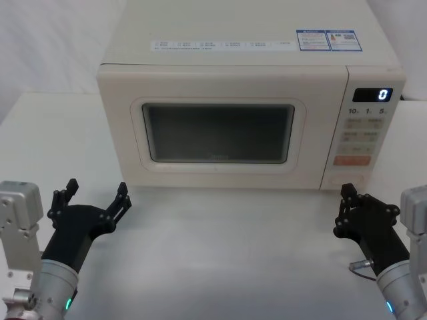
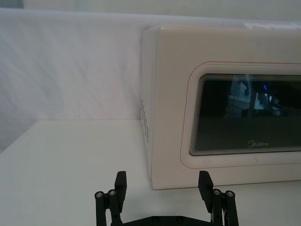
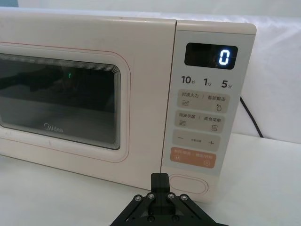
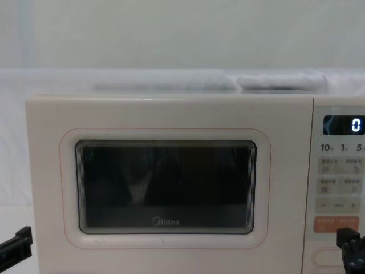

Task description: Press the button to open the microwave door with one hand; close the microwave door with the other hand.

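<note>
Left gripper (image 1: pixel 97 197) low at left front of microwave, fingers spread wide, holding nothing. Right gripper (image 1: pixel 349 203) at right front, fingers pressed together, tip just short of button (image 3: pixel 188 184). Right wrist view shows button at foot of keypad panel (image 3: pixel 202 127), display (image 3: pixel 210 56) reading 0. Microwave door (image 4: pixel 165 191) closed, flush; left wrist view shows its left edge.
</note>
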Motion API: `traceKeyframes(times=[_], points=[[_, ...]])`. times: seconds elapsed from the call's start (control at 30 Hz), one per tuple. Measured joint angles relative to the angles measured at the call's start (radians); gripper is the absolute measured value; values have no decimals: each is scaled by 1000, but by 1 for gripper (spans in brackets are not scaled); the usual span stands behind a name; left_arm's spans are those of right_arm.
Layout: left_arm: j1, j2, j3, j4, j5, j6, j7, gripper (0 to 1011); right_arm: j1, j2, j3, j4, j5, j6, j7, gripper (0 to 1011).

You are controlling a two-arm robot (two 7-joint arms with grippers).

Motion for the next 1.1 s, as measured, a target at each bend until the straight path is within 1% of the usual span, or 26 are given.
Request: traceKeyframes(times=[0.43,0.7,0.9,1.07,1.1], points=[[0,0,0,0,0,0,0,1001,0,0,0,0,0,0,0,0],[0,0,0,0,0,0,0,1001,-17,-12,21,-21,12,6,39,0],[0,0,0,0,0,0,0,1001,-32,-16,35,-45,15,30,67,0],[0,0,0,0,0,0,0,1001,-36,-16,46,-61,20,78,92,0],[0,0,0,0,0,0,0,1001,-36,-15,49,-66,23,97,102,0]])
